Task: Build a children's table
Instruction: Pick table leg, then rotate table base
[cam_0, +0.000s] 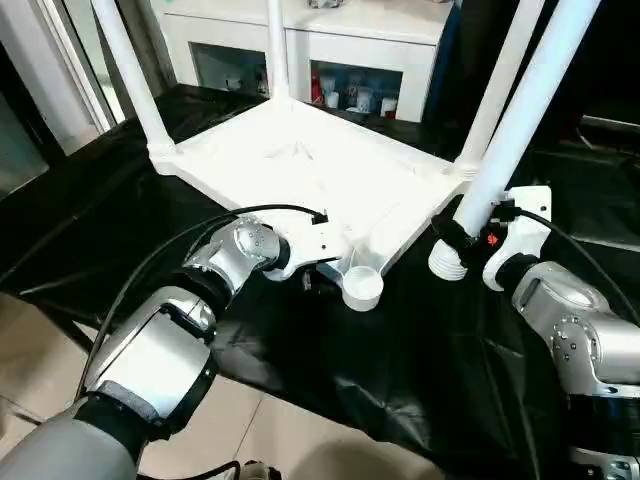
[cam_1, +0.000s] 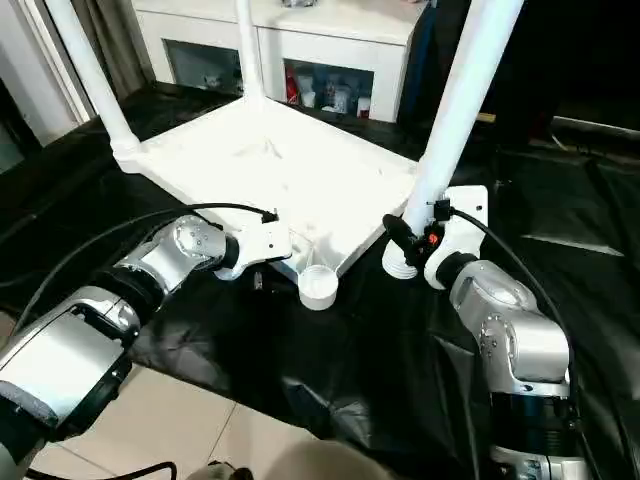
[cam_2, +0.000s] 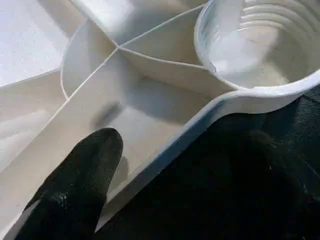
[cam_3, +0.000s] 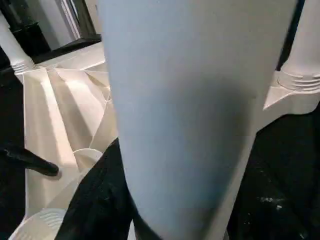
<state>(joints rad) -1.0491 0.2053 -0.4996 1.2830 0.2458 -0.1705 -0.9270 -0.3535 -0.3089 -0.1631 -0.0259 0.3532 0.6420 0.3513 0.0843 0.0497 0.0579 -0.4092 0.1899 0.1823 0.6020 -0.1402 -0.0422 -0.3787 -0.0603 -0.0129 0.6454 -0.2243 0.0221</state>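
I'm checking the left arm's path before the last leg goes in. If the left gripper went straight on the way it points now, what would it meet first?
Probably the table top itself: the left gripper points along the ribbed underside by the near edge, toward the empty corner socket. A rib or that socket's wall would likely come first; depth is unclear.

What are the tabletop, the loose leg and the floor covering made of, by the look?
Tabletop: white moulded plastic, judging by the thin ribs and the threaded corner socket; slight sheen.
Loose leg in the right claw: white plastic tube, smooth, with moulded thread rings at its end.
Floor covering: thin black glossy sheeting, probably plastic film; it wrinkles and reflects light.
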